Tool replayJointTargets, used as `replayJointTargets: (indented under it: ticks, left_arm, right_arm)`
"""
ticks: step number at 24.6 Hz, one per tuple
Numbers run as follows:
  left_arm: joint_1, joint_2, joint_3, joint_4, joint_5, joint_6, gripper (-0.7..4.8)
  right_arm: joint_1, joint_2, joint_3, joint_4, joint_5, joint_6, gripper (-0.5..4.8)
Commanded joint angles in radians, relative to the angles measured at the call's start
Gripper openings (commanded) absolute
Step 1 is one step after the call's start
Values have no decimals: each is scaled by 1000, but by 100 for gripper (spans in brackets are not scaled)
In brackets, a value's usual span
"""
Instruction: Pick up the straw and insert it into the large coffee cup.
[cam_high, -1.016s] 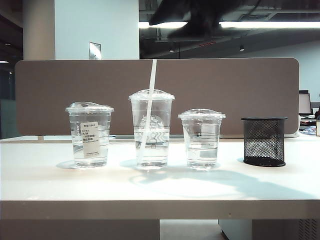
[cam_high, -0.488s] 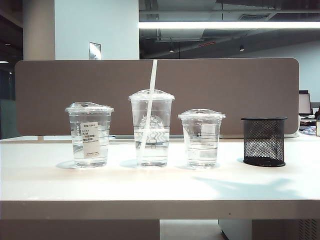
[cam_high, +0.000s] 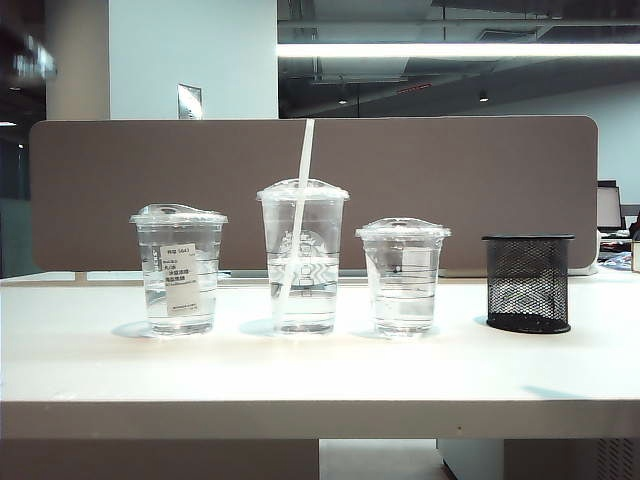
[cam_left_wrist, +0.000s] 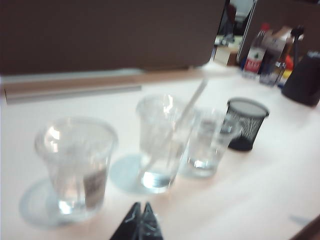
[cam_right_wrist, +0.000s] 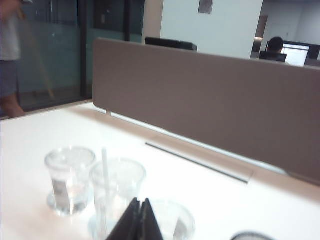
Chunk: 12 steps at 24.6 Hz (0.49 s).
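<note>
End effectors (cam_left_wrist: 138, 220) empty — straw (cam_high: 297, 215) in large coffee cup (cam_high: 302, 256)

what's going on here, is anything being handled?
Nothing is held. The long white straw stands tilted in the tall clear domed-lid coffee cup, the middle of three cups beside a black mesh holder. Both arms are up over the white table: the left tool and right tool are shut and empty.

Overhead arm and its shadow gone.
</note>
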Motion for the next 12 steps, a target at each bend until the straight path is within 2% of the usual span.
replayJointTargets:
  ticks: [1, 7, 12]
  left_arm:
    - [-2, -1, -50, 42, -10, -7, -5]
    - [-2, 0, -112, 48, -163, -89, -5]
    - [-2, 11, -151, 61, -158, -85, -4]
  right_arm:
    - [1, -66, -95, 18, 22, 26, -5]
    - [2, -179, -291, 73, 22, 109, -5]
    - [2, -243, -381, 69, 14, 110, -5]
